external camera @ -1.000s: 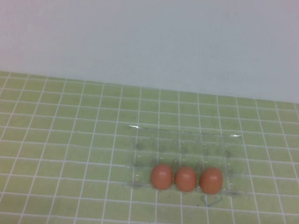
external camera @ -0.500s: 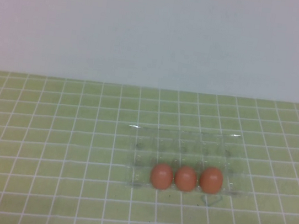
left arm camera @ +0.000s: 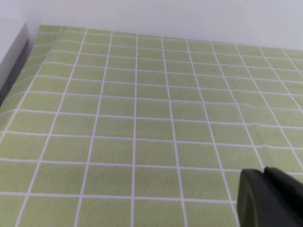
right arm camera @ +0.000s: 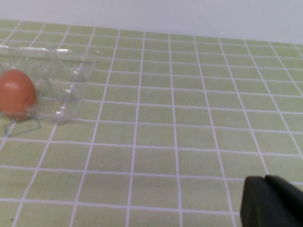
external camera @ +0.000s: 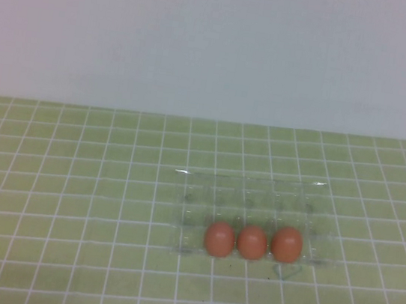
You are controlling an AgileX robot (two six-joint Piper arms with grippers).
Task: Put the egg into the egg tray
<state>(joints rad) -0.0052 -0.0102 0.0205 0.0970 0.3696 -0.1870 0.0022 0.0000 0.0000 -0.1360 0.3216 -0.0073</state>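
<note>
- The high view is showing the whole egg tray (external camera: pixel 250 218) lying on the green checked table (external camera: pixel 68 194), with three orange-brown eggs sitting side by side in its near row.
- The egg (external camera: pixel 287 245) at the robot's right end of that row is already sitting in a cup of the tray, touching or nearly touching the middle egg (external camera: pixel 252 243); the left egg (external camera: pixel 219 239) is sitting just beyond that one.
- All three eggs are looking alike: small, smooth and matte, with no marks showing.
- The tray is looking nearly invisible, showing only as faint moulded cups and glinting edges; its far row is lying bare.
- Neither arm is appearing in the high view.
- The right wrist view is showing what the high view is not: a dark piece of the right tool (right arm camera: pixel 271 202) at the frame's edge, hanging over bare table well apart from the tray's corner, where one egg is showing; the tool is clenched.
- The left wrist view is showing only checked table, a pale wall and a dark piece of the left tool (left arm camera: pixel 270 197); this tool is clenched too.
</note>
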